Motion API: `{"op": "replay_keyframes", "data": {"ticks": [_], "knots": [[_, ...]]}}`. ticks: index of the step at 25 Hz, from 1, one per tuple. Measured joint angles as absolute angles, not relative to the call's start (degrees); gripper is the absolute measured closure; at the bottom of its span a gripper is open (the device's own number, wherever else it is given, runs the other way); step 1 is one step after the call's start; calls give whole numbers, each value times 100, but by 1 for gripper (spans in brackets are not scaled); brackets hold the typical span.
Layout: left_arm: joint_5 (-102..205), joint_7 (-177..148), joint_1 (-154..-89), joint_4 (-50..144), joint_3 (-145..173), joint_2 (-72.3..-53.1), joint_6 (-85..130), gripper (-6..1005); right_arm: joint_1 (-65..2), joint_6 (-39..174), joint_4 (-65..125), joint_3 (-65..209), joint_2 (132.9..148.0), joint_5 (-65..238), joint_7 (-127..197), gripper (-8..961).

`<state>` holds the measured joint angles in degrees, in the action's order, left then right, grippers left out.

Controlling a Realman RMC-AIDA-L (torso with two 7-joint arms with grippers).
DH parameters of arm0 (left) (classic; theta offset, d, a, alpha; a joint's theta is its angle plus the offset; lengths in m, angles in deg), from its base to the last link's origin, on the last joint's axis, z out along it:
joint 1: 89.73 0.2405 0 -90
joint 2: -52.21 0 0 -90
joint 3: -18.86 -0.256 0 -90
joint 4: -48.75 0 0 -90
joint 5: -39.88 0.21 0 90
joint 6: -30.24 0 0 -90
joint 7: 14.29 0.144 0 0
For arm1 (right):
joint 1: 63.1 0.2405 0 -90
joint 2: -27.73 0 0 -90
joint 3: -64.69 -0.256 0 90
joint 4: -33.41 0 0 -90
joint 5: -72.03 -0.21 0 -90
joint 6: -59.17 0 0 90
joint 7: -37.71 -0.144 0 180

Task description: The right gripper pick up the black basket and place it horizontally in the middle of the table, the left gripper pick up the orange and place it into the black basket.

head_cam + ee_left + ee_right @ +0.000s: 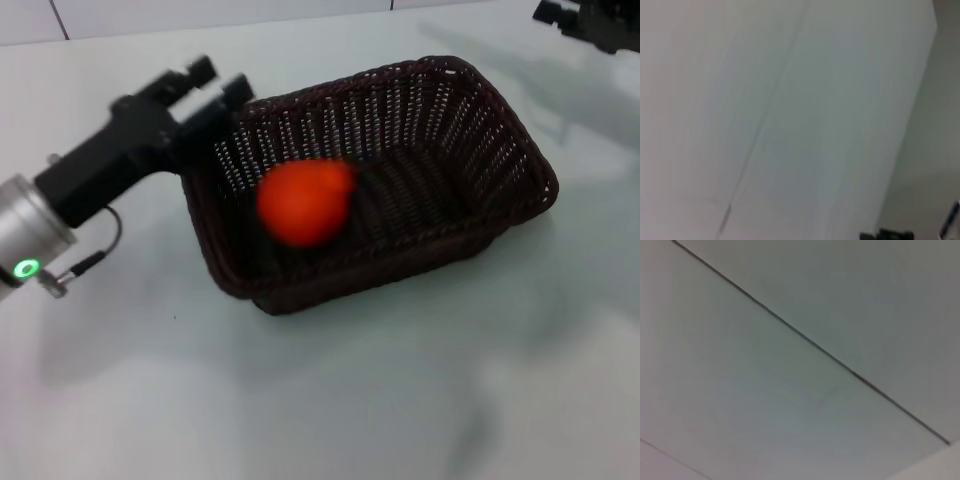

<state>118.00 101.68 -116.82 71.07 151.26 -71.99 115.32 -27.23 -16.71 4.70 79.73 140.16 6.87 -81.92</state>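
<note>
Since the orange (303, 202) shows up blurred inside the black basket (420, 150), at about 9 o'clock of its floor, I can't tell if it's resting or dropping. The basket sits roughly mid-table (320, 400), long side running across. The left hand (215, 85) hovers at the basket's 10 o'clock rim with its fingers parted and nothing between them. The right hand (560, 15) is parked way off at 1 o'clock; can't tell whether it's open or closed.

My guess on handling: the orange is firm and fairly light, with dimpled peel that isn't too slick, but round, so it'll roll. Grab it across the fat middle, not the knobby neck. The basket looks stiff and light, so pinching the braided rim on a long side should work, though it may tip.
</note>
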Motion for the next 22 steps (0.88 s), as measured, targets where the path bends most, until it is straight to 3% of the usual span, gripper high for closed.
{"op": "replay_keyframes", "data": {"ticks": [4, 11, 14, 22], "knots": [[11099, 10461, -11351, 7115, 15164, -7186, 11931, 360, -2736, -1572, 476, 7972, 14150, 85, -7362, 219], [9599, 11994, -10555, 6455, 15906, -7215, 13338, 92, -2825, -1144, 524, 7963, 14628, -1660, -4579, 219], [9224, 12457, -10298, 6015, 16423, -7215, 13788, 92, -2855, -1069, 1021, 7959, 14700, -2852, -2741, 219], [9101, 12576, -9823, 5598, 17225, -7215, 14239, 92, -2776, -1089, 1948, 7954, 14708, -4843, -253, 219]]}}
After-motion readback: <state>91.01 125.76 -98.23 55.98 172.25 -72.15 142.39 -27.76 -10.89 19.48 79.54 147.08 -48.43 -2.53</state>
